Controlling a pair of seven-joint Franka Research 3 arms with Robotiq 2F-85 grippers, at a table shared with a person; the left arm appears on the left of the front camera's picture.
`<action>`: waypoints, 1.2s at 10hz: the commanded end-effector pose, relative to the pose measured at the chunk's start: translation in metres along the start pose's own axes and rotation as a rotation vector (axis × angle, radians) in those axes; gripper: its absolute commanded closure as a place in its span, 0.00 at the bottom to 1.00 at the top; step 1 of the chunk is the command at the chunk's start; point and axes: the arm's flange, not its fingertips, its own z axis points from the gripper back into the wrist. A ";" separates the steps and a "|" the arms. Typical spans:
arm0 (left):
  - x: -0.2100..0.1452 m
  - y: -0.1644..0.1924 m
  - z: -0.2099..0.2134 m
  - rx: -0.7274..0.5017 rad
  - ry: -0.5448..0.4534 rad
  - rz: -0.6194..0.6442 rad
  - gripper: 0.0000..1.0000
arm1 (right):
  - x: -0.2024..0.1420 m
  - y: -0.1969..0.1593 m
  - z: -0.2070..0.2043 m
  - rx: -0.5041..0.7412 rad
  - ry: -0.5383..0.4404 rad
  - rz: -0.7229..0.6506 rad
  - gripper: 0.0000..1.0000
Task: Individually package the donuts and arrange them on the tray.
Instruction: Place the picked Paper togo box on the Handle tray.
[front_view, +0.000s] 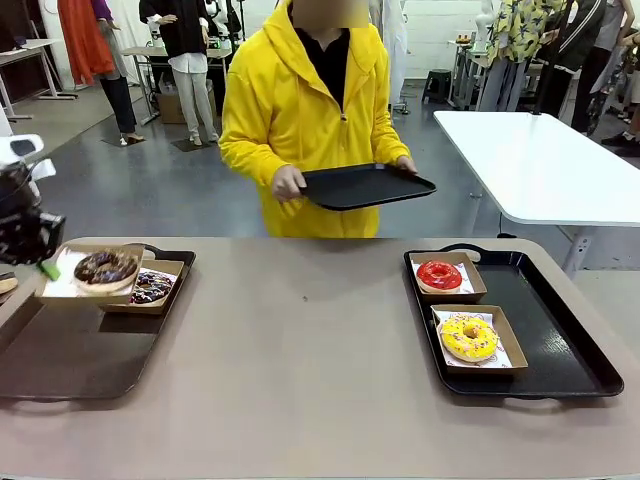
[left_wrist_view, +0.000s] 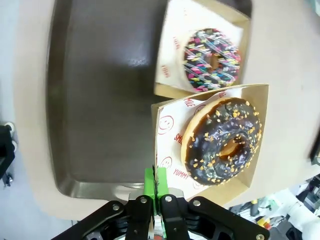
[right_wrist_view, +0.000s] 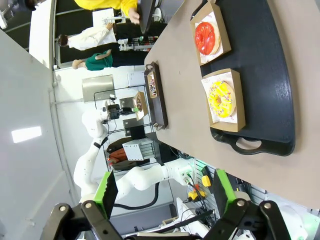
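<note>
Left gripper (left_wrist_view: 155, 181): fingers pinched shut on the rim of a box (left_wrist_view: 260, 135), dark chocolate donut (left_wrist_view: 222, 141) being held above the left tray (front_view: 70, 350), beside the boxed sprinkled donut (front_view: 152, 286). Red donut (front_view: 439, 274) and yellow donut (front_view: 468, 337) resting in boxes on the right tray (front_view: 560, 340). Right gripper (right_wrist_view: 165, 189): fingers spread wide, nothing being held, above the counter (front_view: 300, 340).

even, bright indoor light, soft shadows. a pale glare patch sits on the dark left tray (left_wrist_view: 105, 100) beside the sprinkled donut's box (left_wrist_view: 200, 50). wrist views bend at edges; gripper bases blur slightly.
</note>
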 end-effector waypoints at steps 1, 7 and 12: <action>0.008 0.003 -0.011 0.073 0.007 -0.049 0.99 | -0.002 0.003 0.000 0.006 0.004 -0.008 0.00; 0.002 0.009 -0.013 0.027 0.014 -0.011 0.99 | -0.002 0.003 0.000 0.006 0.004 -0.008 0.00; -0.047 -0.003 -0.024 0.106 -0.063 -0.263 0.99 | -0.002 0.003 0.000 0.006 0.004 -0.008 0.00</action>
